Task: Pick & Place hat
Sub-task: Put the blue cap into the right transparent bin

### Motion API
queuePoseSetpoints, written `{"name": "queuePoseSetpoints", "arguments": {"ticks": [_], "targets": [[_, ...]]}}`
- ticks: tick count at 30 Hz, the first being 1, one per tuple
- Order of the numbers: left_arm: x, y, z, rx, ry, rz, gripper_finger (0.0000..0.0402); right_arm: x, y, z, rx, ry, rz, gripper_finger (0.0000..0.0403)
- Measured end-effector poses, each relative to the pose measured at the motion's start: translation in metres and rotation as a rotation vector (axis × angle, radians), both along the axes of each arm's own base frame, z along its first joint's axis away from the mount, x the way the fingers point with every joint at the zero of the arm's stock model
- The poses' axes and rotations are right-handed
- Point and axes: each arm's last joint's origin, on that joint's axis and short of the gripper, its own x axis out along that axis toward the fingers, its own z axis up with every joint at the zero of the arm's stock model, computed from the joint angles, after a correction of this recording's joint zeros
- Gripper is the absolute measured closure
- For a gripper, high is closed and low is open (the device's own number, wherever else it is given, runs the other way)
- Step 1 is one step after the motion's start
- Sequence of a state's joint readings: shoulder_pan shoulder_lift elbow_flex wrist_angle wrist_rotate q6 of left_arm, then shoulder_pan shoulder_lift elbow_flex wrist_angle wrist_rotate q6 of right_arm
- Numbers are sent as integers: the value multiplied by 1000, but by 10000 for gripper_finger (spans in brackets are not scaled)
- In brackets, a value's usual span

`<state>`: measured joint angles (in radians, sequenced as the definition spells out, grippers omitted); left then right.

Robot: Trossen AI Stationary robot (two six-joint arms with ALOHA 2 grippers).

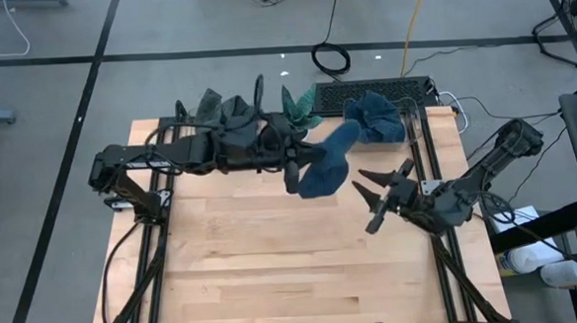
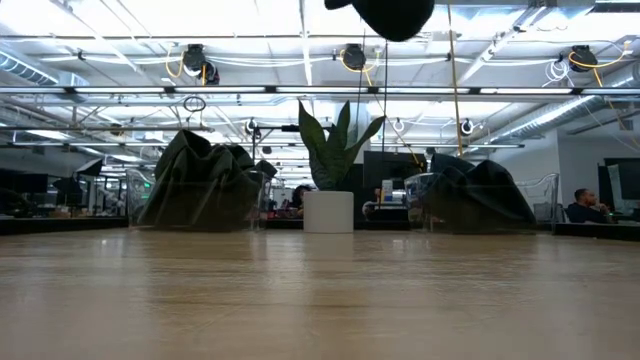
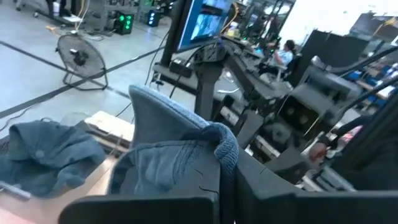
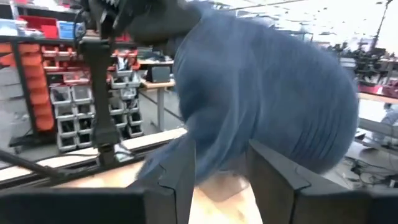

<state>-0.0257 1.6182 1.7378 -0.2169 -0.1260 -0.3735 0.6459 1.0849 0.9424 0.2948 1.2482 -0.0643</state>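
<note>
Blue fabric hat point(image 1: 326, 163) hangs lifted off the table point(image 1: 274, 271), pinched in the closed left gripper point(image 1: 294, 171). Right gripper point(image 1: 378, 198), fingers spread and empty, moves just beside the hat's lower edge, facing it. Looks like a handover or carry. Keep the pinch firm, move slow; loose cloth swings and could snag the right fingers point(image 4: 180, 174).
</note>
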Motion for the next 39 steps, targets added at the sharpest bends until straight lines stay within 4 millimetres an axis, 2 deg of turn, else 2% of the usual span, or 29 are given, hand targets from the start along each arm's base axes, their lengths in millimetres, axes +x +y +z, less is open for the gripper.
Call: {"name": "queuePoseSetpoints", "arguments": {"ticks": [12, 17, 20, 25, 28, 33, 39], "targets": [[2, 0, 2, 16, -33, 4, 394, 17, -31, 3, 17, -40, -76, 234], [1, -1, 0, 16, -11, -3, 394, 23, -39, 3, 56, -78, 5, 235], [1, -1, 0, 16, -9, -3, 394, 25, -42, 3, 77, -92, 39, 269], [1, -5, -1, 15, -6, -13, 394, 26, -41, 1, 23, -41, 49, 385], [1, -7, -1, 9, 2, -57, 389, 25, -41, 2, 17, -40, 54, 398], [-7, -2, -9, 42, 133, -157, 339, -1, -42, 20, 9, -88, 38, 402], [-25, 5, -28, 58, 398, -168, 282, -37, -53, 39, -7, -71, -195, 402]]}}
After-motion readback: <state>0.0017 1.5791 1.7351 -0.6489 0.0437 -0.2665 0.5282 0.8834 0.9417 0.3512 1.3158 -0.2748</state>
